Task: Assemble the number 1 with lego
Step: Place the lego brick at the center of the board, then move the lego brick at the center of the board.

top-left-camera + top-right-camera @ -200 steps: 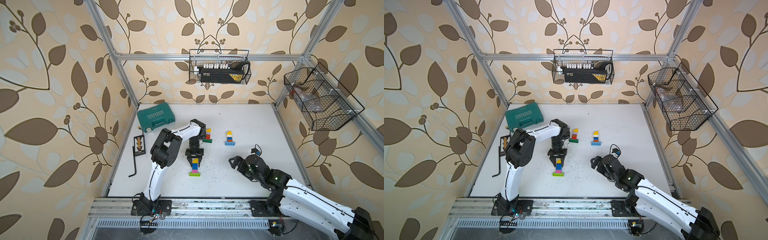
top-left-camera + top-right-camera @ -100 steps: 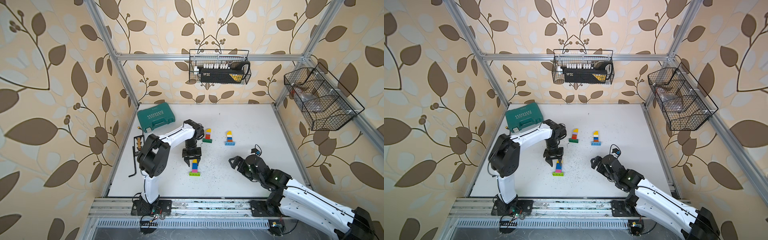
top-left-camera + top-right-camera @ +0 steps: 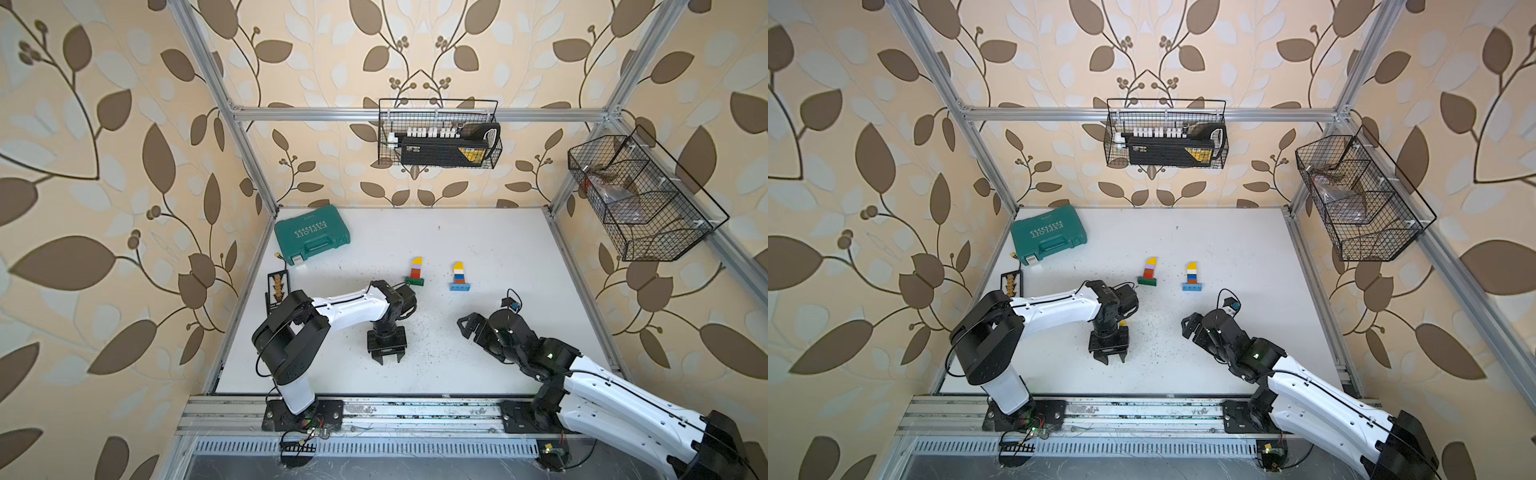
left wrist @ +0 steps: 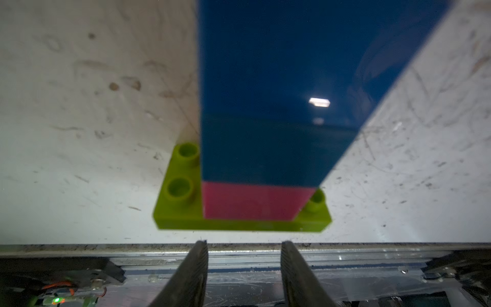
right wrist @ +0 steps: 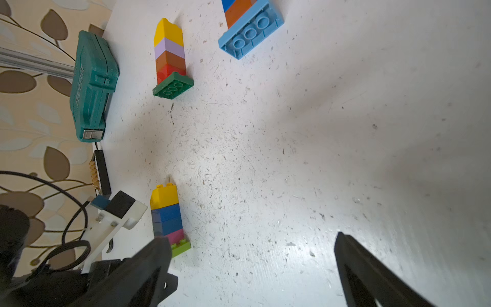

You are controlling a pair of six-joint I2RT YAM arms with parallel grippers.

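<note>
Left arm (image 3: pixel 353 305), since a second ago: it has slid toward the front rail (image 4: pixel 79 249) and now covers the near lego stack (image 5: pixel 167 215), which showed clear past its tips before. Its elbow has swung out wide. The right arm (image 3: pixel 602 386) and both far stacks haven't budged.
Near lego stack: lying flat on the table (image 3: pixel 478 241), close to the front edge. From top to base it runs yellow top brick (image 5: pixel 164 195), blue bricks (image 4: pixel 265 106), pink brick (image 4: pixel 255 202), lime base plate (image 4: pixel 180 212). In both top views the arm hides nearly all of it.
Left gripper (image 4: pixel 243 244): fingers parted a little with nothing between them, tips just past the end of the lime base plate and not touching it.
Handling, my call: light, stiff and glossy, so the flanks are slippery, and the press-fit joints would likely pop if levered.
Where to grab: across the flat sides of the blue bricks, mid-column. Avoid the sloped yellow top brick and the overhanging plate.
Right gripper (image 5: pixel 249 236): spread wide and empty, hovering well apart off to the stack's side.
Far stacks: green-based stack (image 3: pixel 415 272) and light-blue-based stack (image 3: pixel 459 276) lie flat side by side mid-table, nothing touching them.
Teal case (image 3: pixel 311 235): back left corner, well apart from all the lego.
</note>
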